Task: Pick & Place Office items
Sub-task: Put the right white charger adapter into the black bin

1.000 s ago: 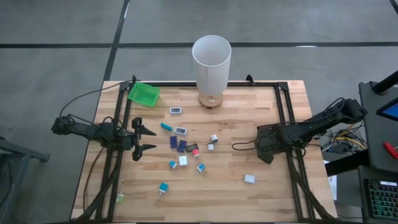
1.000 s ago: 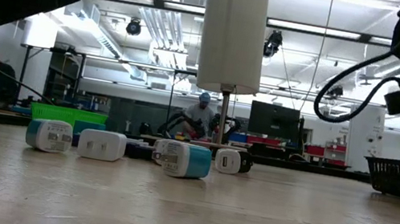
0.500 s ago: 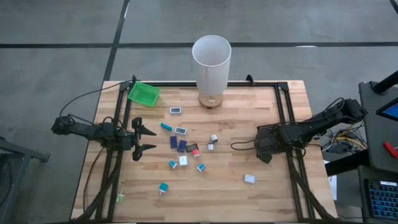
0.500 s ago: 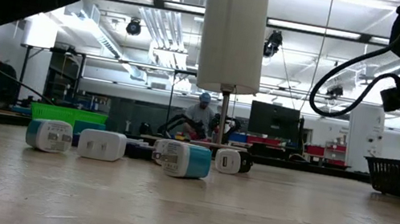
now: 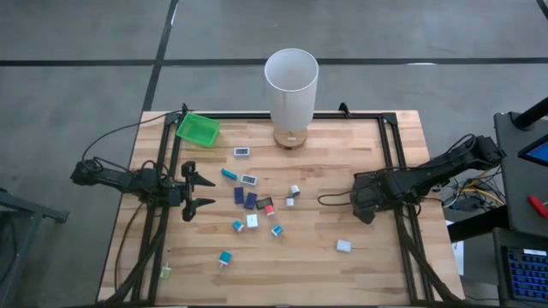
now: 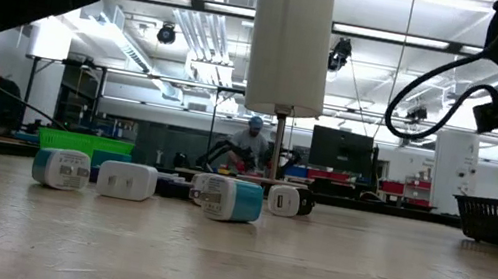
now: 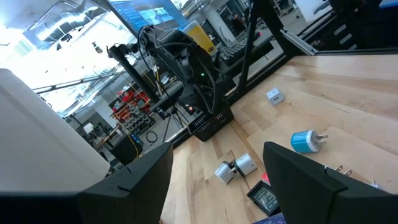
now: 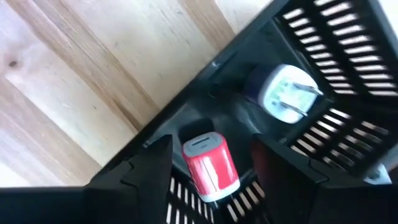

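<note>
The left end effector [image 5: 199,192] hovers over the left part of the wooden bench [image 5: 342,274], its 2 fingers spread apart with nothing between them, pointing toward the scattered office items [image 5: 253,205]. Those small pieces lie loose on the bench's middle: a white-faced rectangle [image 5: 242,151] near the base of the tall white cylinder [image 5: 291,85], a teal bit [image 5: 229,173], a grey block [image 5: 249,180], 2 dark blue rectangles [image 5: 244,198] side by side, a piece with red [image 5: 266,206], and more teal and white pieces nearer the front edge. 1 white block [image 5: 343,245] lies well apart on the right side. A green tray [image 5: 198,128] sits at the back left corner.

The right end effector [image 5: 366,198] is at the bench's right side, over a black slatted basket [image 8: 323,68]. In the right wrist view a red-and-white piece [image 8: 210,164] sits between its fingers [image 8: 140,171], which stand slightly apart from it on either side, so the end effector is partly open and not clamping. A white plug with 2 prongs [image 8: 281,92] already lies in the basket beside it.

In the low view, several plugs [image 6: 131,181] stand in a row on the bench, with a person [image 6: 250,146] seated in the room behind.
</note>
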You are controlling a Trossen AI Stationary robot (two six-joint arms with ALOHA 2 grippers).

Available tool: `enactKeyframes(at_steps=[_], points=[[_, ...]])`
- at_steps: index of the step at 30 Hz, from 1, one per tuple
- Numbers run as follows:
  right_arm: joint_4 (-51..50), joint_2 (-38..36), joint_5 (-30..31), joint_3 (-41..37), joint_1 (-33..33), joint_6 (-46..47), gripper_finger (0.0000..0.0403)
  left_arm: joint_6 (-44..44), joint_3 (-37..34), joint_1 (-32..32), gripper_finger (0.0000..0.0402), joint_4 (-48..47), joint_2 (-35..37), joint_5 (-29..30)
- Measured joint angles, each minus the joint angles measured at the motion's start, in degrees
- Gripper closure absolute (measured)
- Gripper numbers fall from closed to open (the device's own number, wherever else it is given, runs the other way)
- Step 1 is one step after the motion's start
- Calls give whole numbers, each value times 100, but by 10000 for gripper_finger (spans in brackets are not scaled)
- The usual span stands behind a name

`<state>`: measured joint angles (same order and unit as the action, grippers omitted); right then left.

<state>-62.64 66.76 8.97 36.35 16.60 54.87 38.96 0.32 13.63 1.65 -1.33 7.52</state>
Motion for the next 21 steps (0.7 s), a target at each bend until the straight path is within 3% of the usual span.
enactKeyframes(at_steps=[11,21], points=[[-976,0,7,1137,0,382,186,0,0,0,145,0,-1,-1],[-610,24,17,2069,0,841,186,0,0,1,145,1,0,-1]])
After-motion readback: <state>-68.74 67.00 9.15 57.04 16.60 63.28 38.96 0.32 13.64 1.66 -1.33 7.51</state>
